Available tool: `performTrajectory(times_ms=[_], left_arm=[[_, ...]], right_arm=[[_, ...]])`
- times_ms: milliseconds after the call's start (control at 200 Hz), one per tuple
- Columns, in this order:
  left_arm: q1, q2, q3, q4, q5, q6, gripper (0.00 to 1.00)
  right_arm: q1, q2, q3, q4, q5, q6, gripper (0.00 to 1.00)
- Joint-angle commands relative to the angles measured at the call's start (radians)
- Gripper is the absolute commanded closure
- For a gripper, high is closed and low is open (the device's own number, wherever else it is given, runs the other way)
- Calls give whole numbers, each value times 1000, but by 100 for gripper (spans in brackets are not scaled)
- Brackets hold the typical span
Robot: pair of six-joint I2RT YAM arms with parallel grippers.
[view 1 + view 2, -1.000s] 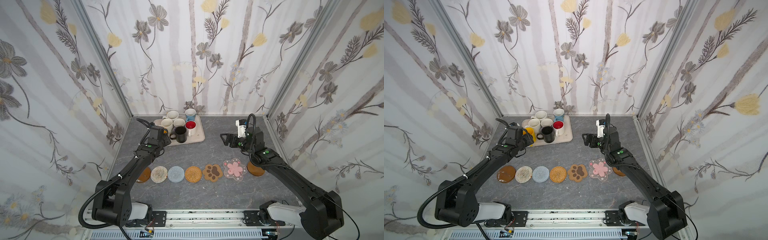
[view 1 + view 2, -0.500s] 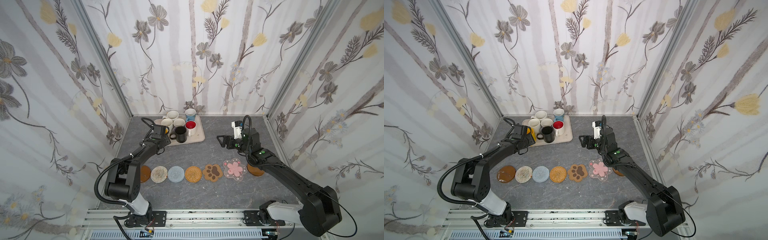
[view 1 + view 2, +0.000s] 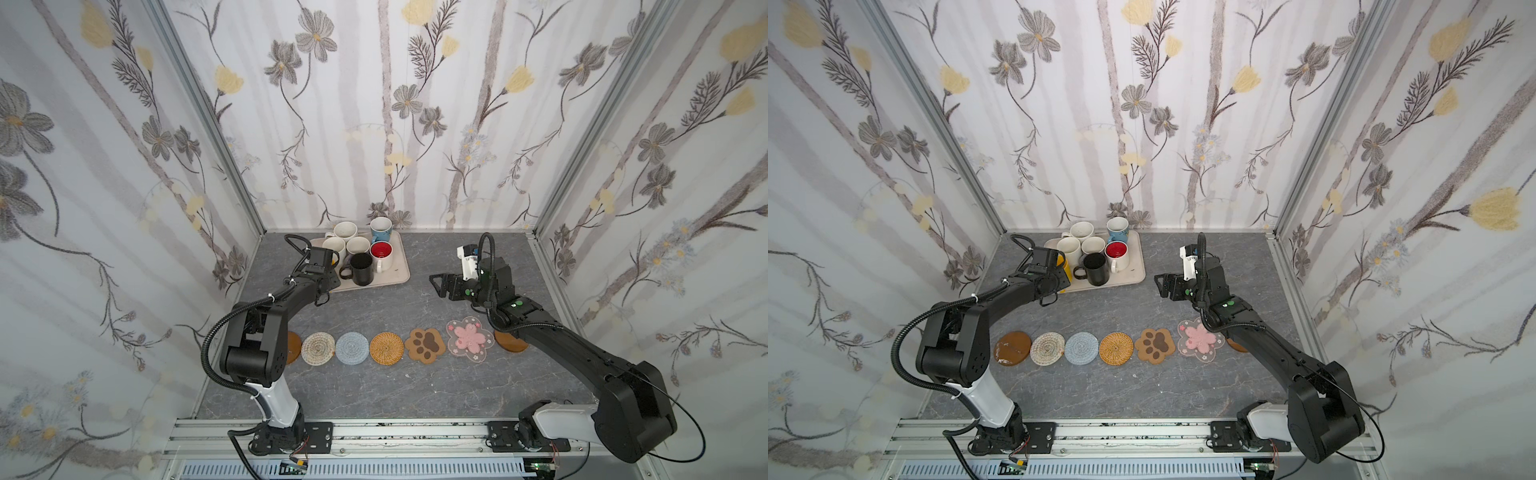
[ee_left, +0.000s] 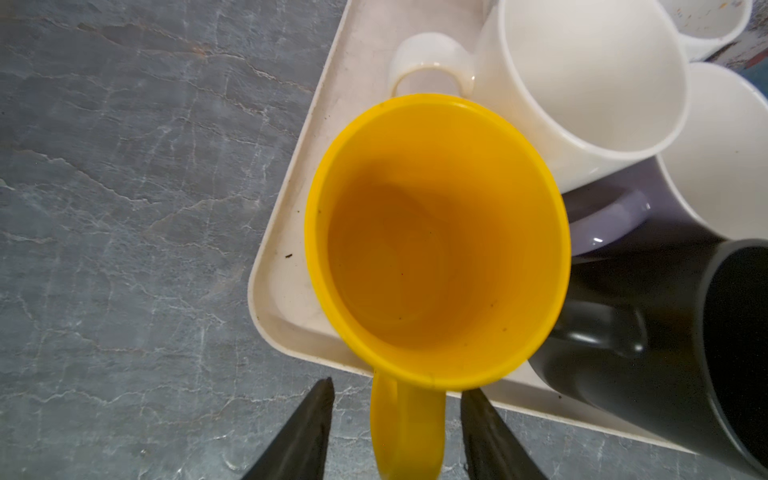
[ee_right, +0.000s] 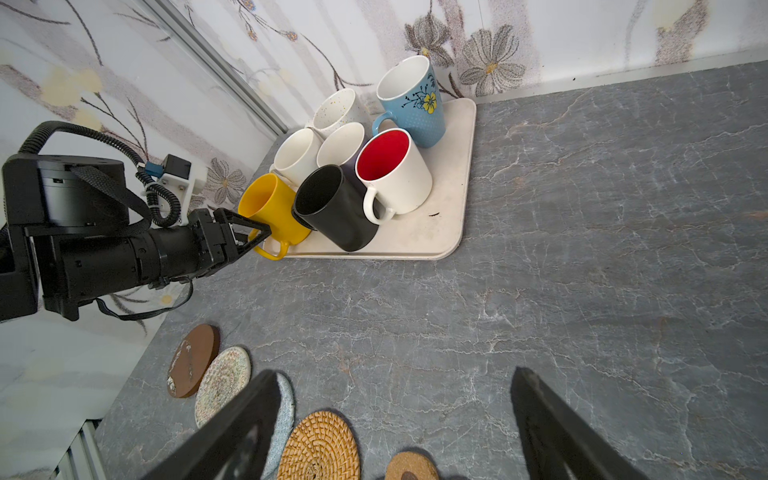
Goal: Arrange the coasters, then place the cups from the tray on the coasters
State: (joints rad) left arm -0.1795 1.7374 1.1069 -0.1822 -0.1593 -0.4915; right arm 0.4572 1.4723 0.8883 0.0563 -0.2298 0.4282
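My left claw point(image 4: 399, 386) just slid up to the tray's point(image 4: 291, 257) corner, spread around the yellow mug's point(image 4: 436, 249) handle point(image 4: 407, 428), no pinch yet. And my right claw's point(image 5: 395, 372) wide, empty. I'd say the coasters point(image 3: 386, 349) are done, cups point(image 3: 357, 245) next.

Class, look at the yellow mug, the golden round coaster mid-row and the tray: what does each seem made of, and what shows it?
Yellow mug: smooth, evenly coloured, fairly matte; glazed ceramic or plastic, I cannot tell which.
Golden round coaster: woven rattan or similar fibre, shown by its coiled spiral weave.
Tray: probably plastic; cream, smooth moulded rounded rim, some stains.
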Motion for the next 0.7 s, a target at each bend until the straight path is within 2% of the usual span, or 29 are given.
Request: performTrajectory(times_ms=[0,45,105,260,345,535,695], left_arm=[[2,-30,1,16,-37,6,34],[2,-52,-2,17,-39,11,27],[2,-84,-5,17,-36,21,23],[-14,-146,-6,13,14,48,22],[-37,-177,0,11,35,52,22],[-77,-267,-3,7,46,43,17],[-96,-355,-56,6,91,52,11]], right_arm=[[2,30,11,38,-8,-8,14],[4,44,19,32,-7,-5,15],[8,56,24,30,3,-3,15],[30,116,65,35,34,3,15],[53,215,127,11,54,1,16],[114,394,298,-16,171,51,18],[165,548,483,-55,220,93,20]])
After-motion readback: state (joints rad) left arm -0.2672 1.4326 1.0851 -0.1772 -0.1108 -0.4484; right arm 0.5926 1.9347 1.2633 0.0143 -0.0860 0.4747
